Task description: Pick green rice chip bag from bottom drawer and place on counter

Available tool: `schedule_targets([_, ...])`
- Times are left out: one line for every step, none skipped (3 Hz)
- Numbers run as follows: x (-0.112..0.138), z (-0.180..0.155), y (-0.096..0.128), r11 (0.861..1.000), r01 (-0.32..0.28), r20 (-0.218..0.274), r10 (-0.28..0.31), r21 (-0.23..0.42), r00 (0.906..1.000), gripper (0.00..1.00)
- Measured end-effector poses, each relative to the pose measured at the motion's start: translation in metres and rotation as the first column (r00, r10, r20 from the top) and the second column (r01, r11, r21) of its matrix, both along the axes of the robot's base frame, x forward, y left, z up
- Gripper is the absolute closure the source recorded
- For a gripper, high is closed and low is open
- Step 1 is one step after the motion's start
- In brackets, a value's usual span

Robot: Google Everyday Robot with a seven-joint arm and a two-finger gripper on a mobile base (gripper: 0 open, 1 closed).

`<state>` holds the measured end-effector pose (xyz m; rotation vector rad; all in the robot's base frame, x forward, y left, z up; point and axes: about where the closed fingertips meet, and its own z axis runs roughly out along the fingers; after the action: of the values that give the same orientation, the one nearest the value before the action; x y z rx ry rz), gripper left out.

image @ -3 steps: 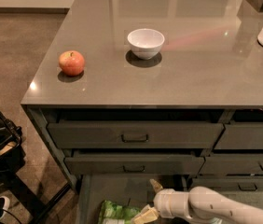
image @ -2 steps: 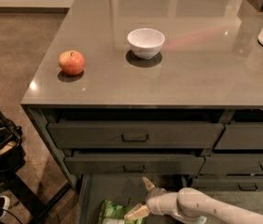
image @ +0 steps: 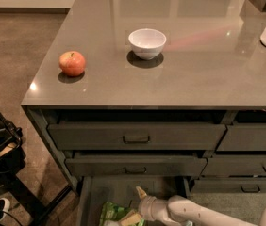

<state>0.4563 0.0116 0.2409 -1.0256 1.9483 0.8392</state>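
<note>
Broad grey-brown counter (image: 203,79) over dark drawers (image: 170,136); bottom drawer (image: 108,190) pulled open below. White arm (image: 203,212) extended into it from the right. On top, white bowl (image: 147,43), red apple (image: 72,63). Down in the drawer, gripper (image: 134,205), fingers spread, just beside green rice chip bag (image: 110,213).

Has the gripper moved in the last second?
Yes. The gripper has slid left inside the bottom drawer, from right of the middle drawer's handle to roughly below it, toward the green rice chip bag.
</note>
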Motion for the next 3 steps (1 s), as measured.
schedule_targets([-0.002, 0.0, 0.001, 1.0, -0.003, -0.002, 0.003, 0.002, 1.0, 0.0])
schedule_targets([-0.009, -0.012, 0.018, 1.0, -0.022, -0.006, 0.022, -0.02, 0.9997, 0.0])
schedule_targets([-0.016, -0.029, 0.029, 0.996, -0.038, -0.001, 0.038, -0.076, 0.9993, 0.0])
